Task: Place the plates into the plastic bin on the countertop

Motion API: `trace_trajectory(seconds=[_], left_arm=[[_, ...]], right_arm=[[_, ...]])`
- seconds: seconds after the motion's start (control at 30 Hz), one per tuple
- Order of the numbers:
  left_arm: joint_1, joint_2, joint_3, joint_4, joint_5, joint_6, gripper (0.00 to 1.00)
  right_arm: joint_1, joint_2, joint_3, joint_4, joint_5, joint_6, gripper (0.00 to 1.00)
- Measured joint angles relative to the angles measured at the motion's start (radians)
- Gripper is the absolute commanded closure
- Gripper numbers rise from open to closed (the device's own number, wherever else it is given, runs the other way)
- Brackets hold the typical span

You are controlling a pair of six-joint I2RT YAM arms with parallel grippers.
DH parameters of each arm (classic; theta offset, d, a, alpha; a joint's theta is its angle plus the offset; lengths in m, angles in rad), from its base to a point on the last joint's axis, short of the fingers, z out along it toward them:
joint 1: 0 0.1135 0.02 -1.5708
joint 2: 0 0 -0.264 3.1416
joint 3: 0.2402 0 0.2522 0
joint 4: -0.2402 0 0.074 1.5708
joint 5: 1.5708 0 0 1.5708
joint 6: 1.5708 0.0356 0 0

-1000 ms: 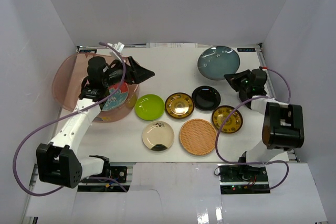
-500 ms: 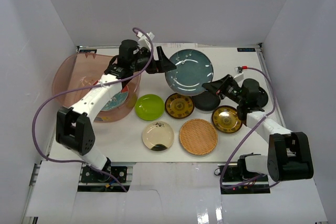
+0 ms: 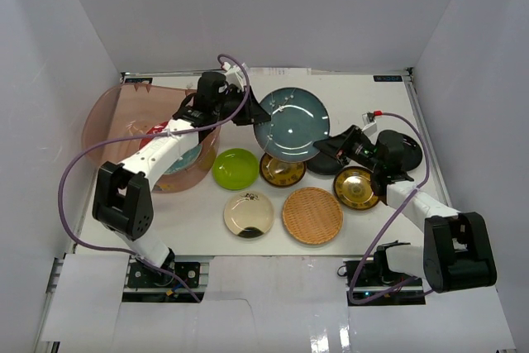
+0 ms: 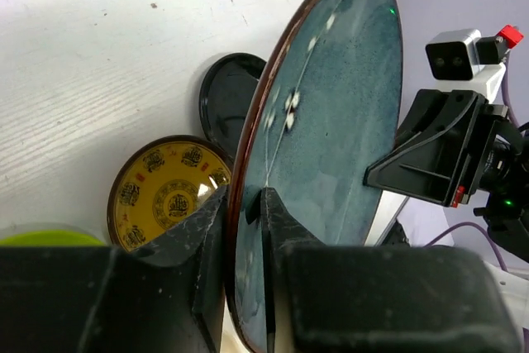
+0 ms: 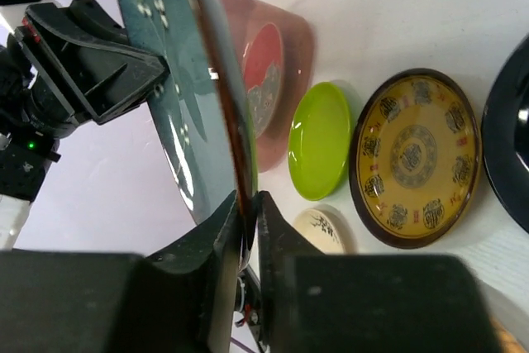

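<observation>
A large teal plate [image 3: 291,124] hangs tilted above the countertop [image 3: 364,97], gripped from both sides. My left gripper [image 3: 258,113] is shut on its left rim; in the left wrist view its fingers [image 4: 244,204] pinch the plate [image 4: 331,138] edge-on. My right gripper [image 3: 322,148] holds the right rim, its jaws [image 5: 248,204] closed around the plate's brown edge [image 5: 165,97]. The pinkish plastic bin [image 3: 99,121] stands at the left with a red-and-teal floral plate [image 3: 186,159] inside.
On the white surface lie a lime green plate [image 3: 235,168], two gold patterned plates [image 3: 283,169] [image 3: 357,187], a black plate [image 3: 329,163] partly under the right gripper, a cream plate [image 3: 249,213] and a woven tan plate [image 3: 312,215]. White walls enclose the table.
The right gripper carried the teal plate from the back right toward the middle. The left arm swung from the bin to meet it and closed on the plate's left rim.
</observation>
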Motion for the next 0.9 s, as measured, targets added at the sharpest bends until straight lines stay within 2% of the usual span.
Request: trace_trajectory(seconds=[0.07,0.1,0.17,0.3,0.4,0.47,0.6,0.73,0.8,0.9], left_arm=[[0.000,-0.016,-0.014,0.003,-0.001,-0.007,0.98],[0.000,-0.024,-0.019,0.003,-0.005,-0.011,1.00],[0.000,-0.039,-0.023,-0.005,-0.018,-0.016,1.00],[0.000,-0.087,-0.024,-0.043,-0.057,-0.017,1.00],[0.027,-0.163,-0.029,-0.086,-0.106,-0.015,1.00],[0.097,-0.234,-0.054,-0.112,-0.129,-0.031,1.00],[0.366,-0.380,-0.130,-0.123,-0.130,-0.107,1.00],[0.652,-0.498,-0.245,-0.101,-0.217,-0.177,1.00],[0.728,-0.534,-0.307,-0.095,-0.275,-0.203,1.00],[0.768,-0.551,-0.398,-0.096,-0.310,-0.237,1.00]], right_arm=[[0.003,0.000,0.000,0.019,-0.005,-0.002,0.68],[0.006,0.000,0.000,0.032,-0.008,-0.003,0.55],[0.012,0.000,0.000,0.054,-0.014,-0.006,0.39],[0.020,-0.001,0.000,0.076,-0.035,-0.021,0.27],[0.021,-0.018,0.000,0.073,-0.042,-0.048,0.25],[0.021,-0.045,0.000,0.066,-0.042,-0.074,0.25],[0.021,-0.098,0.000,0.035,-0.042,-0.133,0.25],[0.022,-0.123,-0.025,0.006,-0.040,-0.185,0.26],[0.024,-0.123,-0.043,-0.019,-0.036,-0.211,0.27],[0.031,-0.123,-0.054,-0.068,-0.026,-0.251,0.27]])
